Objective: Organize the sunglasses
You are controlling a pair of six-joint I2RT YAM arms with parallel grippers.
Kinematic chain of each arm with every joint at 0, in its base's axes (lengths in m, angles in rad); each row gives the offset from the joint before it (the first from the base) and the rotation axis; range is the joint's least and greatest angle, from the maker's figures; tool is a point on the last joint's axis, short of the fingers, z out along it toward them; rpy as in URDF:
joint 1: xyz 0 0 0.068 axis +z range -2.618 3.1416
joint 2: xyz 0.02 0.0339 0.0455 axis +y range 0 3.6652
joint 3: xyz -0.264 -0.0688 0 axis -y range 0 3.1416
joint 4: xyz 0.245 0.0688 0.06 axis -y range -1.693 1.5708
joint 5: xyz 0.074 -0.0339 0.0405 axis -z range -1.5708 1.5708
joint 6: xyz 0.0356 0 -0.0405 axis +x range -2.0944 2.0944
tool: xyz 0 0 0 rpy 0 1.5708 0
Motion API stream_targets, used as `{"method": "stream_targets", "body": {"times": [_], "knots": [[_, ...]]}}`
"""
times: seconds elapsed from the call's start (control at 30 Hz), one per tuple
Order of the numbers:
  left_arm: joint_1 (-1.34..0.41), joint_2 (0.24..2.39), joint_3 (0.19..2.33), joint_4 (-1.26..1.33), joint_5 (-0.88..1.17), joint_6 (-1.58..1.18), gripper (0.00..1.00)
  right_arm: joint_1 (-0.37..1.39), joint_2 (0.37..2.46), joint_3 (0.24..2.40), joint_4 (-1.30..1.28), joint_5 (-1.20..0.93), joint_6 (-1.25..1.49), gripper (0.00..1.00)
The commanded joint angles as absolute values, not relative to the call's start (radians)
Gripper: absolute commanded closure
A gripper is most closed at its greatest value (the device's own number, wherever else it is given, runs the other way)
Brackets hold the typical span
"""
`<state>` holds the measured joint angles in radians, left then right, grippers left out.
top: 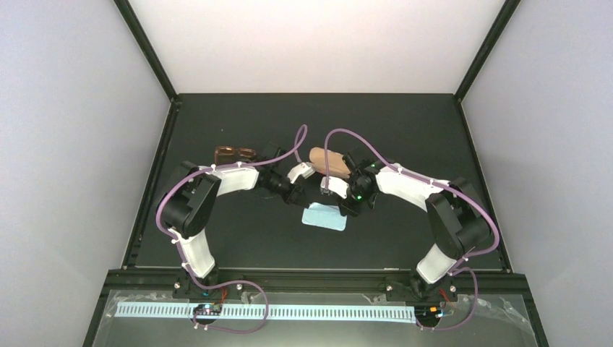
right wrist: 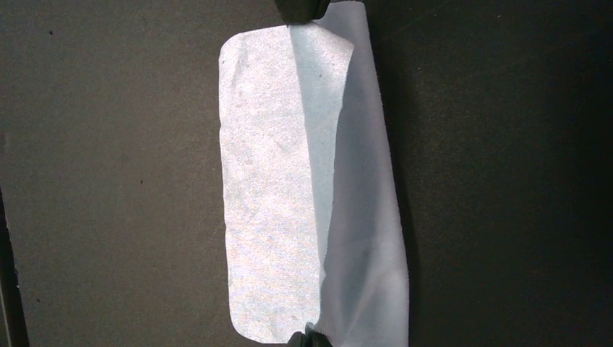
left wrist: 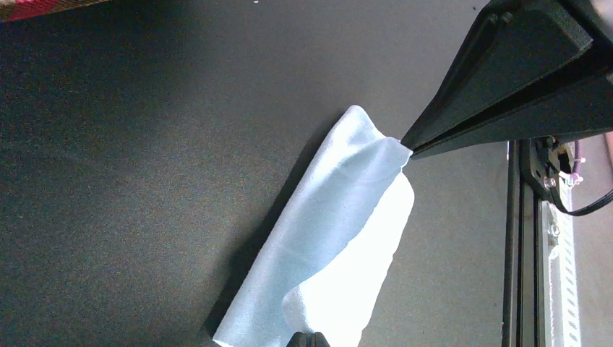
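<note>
The sunglasses [top: 235, 152], reddish-brown, lie on the black table behind my left arm, held by no gripper. The light-blue cloth [top: 325, 217] lies at mid-table, one long edge lifted and curling over. My left gripper [top: 303, 204] is shut on one end of that edge, as the left wrist view [left wrist: 307, 340] shows. My right gripper [top: 345, 212] is shut on the other end, as the right wrist view [right wrist: 307, 338] shows. The cloth shows in the left wrist view [left wrist: 340, 238] and the right wrist view [right wrist: 303, 181]. The right gripper's fingers [left wrist: 506, 87] pinch its far corner.
The oblong brown case [top: 329, 160] lies just behind both grippers, close to the right wrist. The black table [top: 238, 238] ends at a raised black frame on the left and right sides. A metal rail [left wrist: 549, 238] runs along the near edge.
</note>
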<state>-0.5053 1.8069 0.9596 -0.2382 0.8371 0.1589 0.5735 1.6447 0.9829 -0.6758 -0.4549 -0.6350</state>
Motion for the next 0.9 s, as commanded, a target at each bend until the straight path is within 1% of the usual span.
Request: {"method": "stream_targets", "body": {"times": [0.0, 0.87], "knots": [[-0.510, 1.807, 0.949, -0.253, 0.828, 0.189, 0.98, 0.584, 1.620, 0.971, -0.668, -0.470, -0.638, 0.96], [-0.520, 1.816, 0.912, -0.252, 0.869, 0.202, 0.98, 0.614, 1.628, 0.942, -0.651, -0.491, -0.632, 0.96]]}}
